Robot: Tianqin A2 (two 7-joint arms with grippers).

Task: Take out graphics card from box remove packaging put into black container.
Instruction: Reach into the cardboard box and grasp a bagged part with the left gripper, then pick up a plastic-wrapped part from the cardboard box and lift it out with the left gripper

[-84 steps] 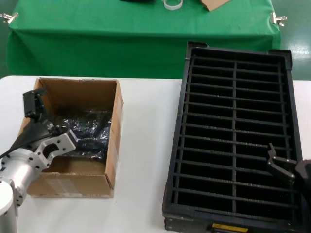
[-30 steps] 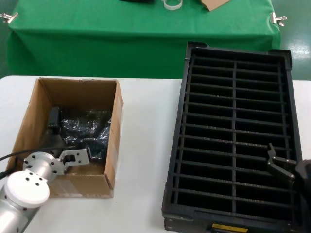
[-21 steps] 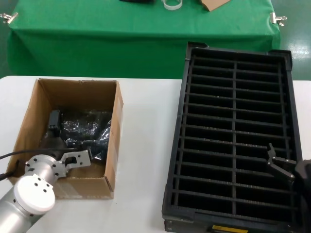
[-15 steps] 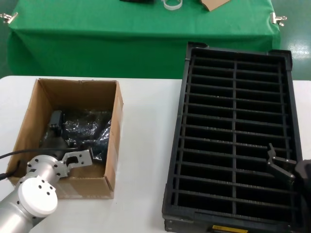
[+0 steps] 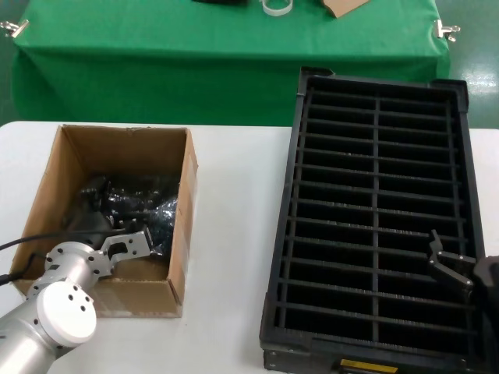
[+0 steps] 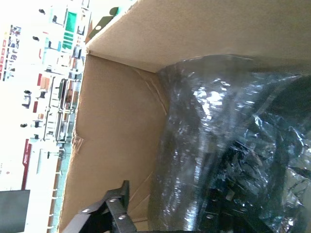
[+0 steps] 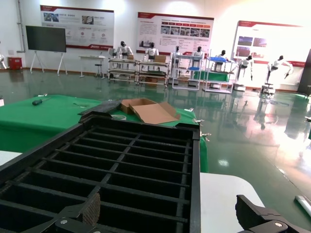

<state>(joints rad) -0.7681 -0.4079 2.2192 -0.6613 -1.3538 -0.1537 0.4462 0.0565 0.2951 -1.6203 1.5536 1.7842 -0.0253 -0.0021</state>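
The brown box stands on the left of the white table. Crinkly grey packaging lies inside it, and a dark graphics card shows dimly through the plastic. My left gripper reaches down into the box and is closing, about half shut. One finger is by the cardboard wall, clear of the bag; the other is a dark shape on the bag's far side. The black container lies on the right with bare slots. My right gripper hangs open above its near right corner.
A green-covered table runs along the back with a tape roll and a cardboard scrap on it. Bare white table separates box and tray. A yellow label marks the tray's near end.
My left gripper has come from the box's left rim down into the box, among the bags. The bags have shifted a little. The right arm has stayed still.
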